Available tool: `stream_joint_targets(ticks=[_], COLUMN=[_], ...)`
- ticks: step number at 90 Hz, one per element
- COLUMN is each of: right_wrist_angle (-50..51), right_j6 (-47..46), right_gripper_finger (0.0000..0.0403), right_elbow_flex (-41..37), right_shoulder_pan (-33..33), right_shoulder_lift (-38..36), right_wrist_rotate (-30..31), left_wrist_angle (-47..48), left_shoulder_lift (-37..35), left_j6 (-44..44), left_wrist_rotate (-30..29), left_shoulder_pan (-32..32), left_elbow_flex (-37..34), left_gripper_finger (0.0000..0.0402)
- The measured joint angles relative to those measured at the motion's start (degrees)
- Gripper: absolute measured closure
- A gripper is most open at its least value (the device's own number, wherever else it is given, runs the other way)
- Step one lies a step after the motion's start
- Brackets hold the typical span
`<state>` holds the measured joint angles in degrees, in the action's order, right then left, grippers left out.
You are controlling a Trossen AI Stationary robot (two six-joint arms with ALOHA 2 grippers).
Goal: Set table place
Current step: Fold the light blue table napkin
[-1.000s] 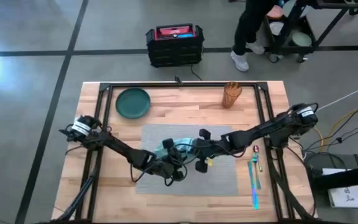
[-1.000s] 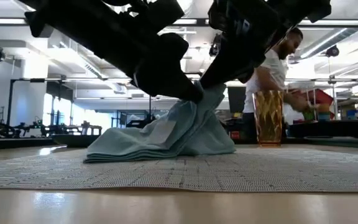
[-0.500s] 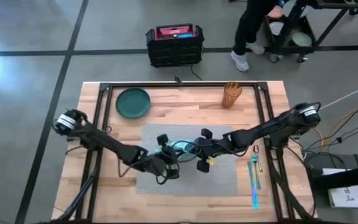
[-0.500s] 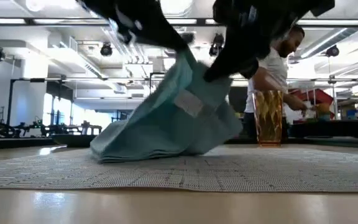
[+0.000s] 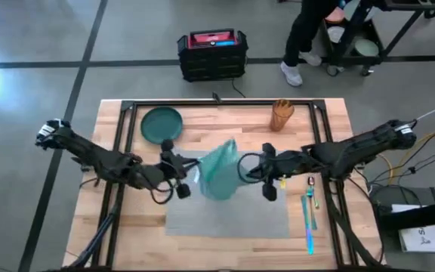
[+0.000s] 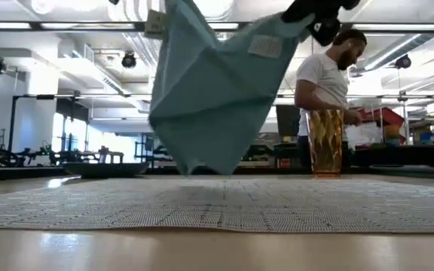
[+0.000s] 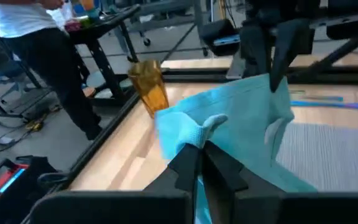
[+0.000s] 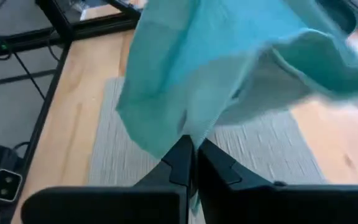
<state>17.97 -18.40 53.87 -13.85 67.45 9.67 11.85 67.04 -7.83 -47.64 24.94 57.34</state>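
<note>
Above the grey placemat [image 5: 229, 208] at the table's [image 5: 331, 121] centre, the teal napkin [image 5: 219, 169] hangs clear, pinched at nine o'clock by the left gripper [image 5: 189, 171] and at three by the right gripper [image 5: 249, 168].

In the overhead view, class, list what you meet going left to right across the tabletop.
Green plate → left gripper → teal napkin held up between both grippers → right gripper → amber cup → cutlery.
</note>
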Motion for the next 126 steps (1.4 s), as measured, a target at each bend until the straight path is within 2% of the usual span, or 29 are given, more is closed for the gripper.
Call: stream_joint_targets(ticks=[21,43,66,71,78,82,102,110,117,126], right_wrist_angle=[9.6,17.8,24.2,25.5,27.9,28.4,25.7,25.3,24.3,24.3], right_j6=[-1.0,-2.7,-4.3,-6.1,-9.3,-10.6,-15.0,-14.9,-15.2,-15.7], right_gripper_finger=[0.0403,0.0403,0.0403,0.0403,0.0403,0.0403,0.0403,0.0400,0.0383,0.0339], right_elbow_flex=[0.0,0.0,0.0,0.0,0.0,0.0,-0.8,-1.4,-2.0,-2.7], right_shoulder_pan=[0.0,0.0,0.0,0.0,0.0,-0.2,-1.8,-1.9,-1.9,-1.9], right_shoulder_lift=[-5.3,-7.1,-7.0,-7.1,-7.1,-7.0,-4.4,-1.8,0.9,4.6], right_wrist_rotate=[5.3,5.7,6.3,6.4,5.2,4.0,3.2,0.1,-1.5,-3.8], left_wrist_angle=[3.3,4.2,5.4,6.2,6.3,6.2,4.4,3.3,2.6,2.1], left_shoulder_lift=[-3.4,-4.9,-5.3,-5.6,-6.1,-6.6,-7.6,-7.6,-7.6,-7.6], left_j6=[0.2,1.3,1.4,1.4,1.4,2.1,3.4,5.2,6.8,9.3], left_wrist_rotate=[0.1,-0.1,-3.2,-5.7,-11.7,-13.2,-13.4,-13.4,-13.4,-13.3], left_shoulder_pan=[0.0,0.0,-0.1,0.0,0.0,-0.1,-0.1,-0.1,-0.1,-0.1], left_elbow_flex=[0.0,0.0,0.0,0.0,0.0,0.0,0.0,0.0,0.0,0.5], left_gripper_finger=[0.0401,0.0402,0.0402,0.0402,0.0402,0.0402,0.0401,0.0401,0.0401,0.0401])
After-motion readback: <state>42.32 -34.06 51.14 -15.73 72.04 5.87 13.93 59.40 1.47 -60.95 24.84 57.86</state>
